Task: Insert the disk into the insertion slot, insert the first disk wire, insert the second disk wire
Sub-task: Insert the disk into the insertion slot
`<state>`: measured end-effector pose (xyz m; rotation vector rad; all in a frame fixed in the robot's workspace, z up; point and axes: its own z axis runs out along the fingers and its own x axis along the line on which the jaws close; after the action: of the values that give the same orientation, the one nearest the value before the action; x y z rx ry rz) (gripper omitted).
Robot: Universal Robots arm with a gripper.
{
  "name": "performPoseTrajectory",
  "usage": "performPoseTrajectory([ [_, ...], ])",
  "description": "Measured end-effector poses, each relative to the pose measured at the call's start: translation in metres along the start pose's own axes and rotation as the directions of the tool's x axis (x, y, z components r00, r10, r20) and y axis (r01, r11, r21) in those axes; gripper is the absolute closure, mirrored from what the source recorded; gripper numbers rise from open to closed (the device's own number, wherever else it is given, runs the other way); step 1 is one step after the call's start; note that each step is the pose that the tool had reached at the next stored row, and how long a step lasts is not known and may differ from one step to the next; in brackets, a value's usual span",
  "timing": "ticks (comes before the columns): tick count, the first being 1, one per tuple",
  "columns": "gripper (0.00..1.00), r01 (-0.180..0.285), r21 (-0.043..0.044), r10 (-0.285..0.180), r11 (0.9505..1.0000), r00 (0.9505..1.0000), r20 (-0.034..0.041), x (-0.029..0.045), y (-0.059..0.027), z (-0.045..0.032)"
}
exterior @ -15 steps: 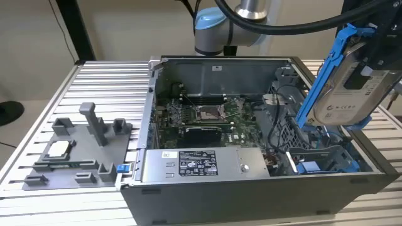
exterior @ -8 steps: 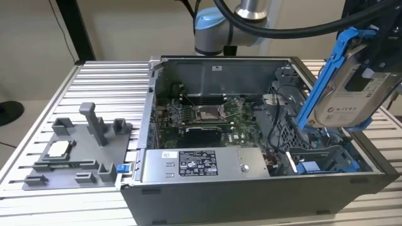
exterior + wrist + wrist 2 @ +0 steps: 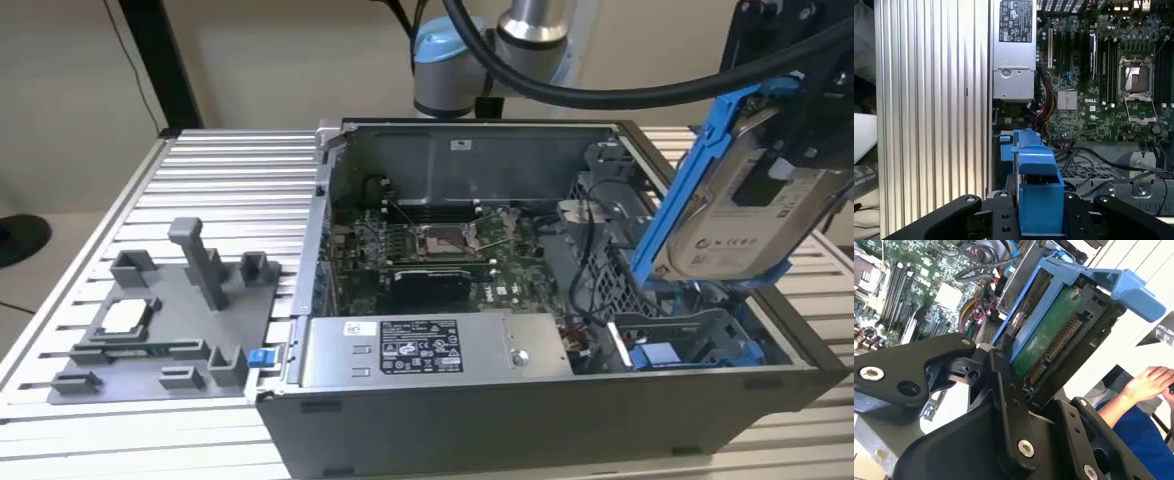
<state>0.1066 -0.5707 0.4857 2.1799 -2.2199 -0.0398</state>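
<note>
The disk (image 3: pixel 741 205), silver-grey with a white label in a blue carrier frame, hangs tilted above the open computer case on the exterior view's right. My gripper (image 3: pixel 801 135) is shut on its upper end. The second wrist view shows the disk's (image 3: pixel 1049 335) green circuit side and connector clamped between my black fingers (image 3: pixel 1004 385). In the first wrist view the blue carrier (image 3: pixel 1039 185) sits between the fingertips of my gripper (image 3: pixel 1040 220). The insertion slot (image 3: pixel 687 340), a grey bay with blue rails, lies below the disk at the case's near right corner. I cannot tell which of the cables (image 3: pixel 587 290) are the disk wires.
Inside the case (image 3: pixel 534 420) are the motherboard (image 3: pixel 427 250) and a grey labelled power-supply box (image 3: pixel 427 350). A grey fixture (image 3: pixel 174 320) stands on the ribbed table at the exterior view's left. A person's hand (image 3: pixel 1149 385) shows in the second wrist view beyond the case.
</note>
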Motion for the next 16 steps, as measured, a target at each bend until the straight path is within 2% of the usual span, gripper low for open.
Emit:
performPoseTrajectory([
  [16, 1.00, 0.000, -0.0003, 0.000, 1.0000, 1.0000, 0.0001, 0.0160, -0.0013, 0.0184],
])
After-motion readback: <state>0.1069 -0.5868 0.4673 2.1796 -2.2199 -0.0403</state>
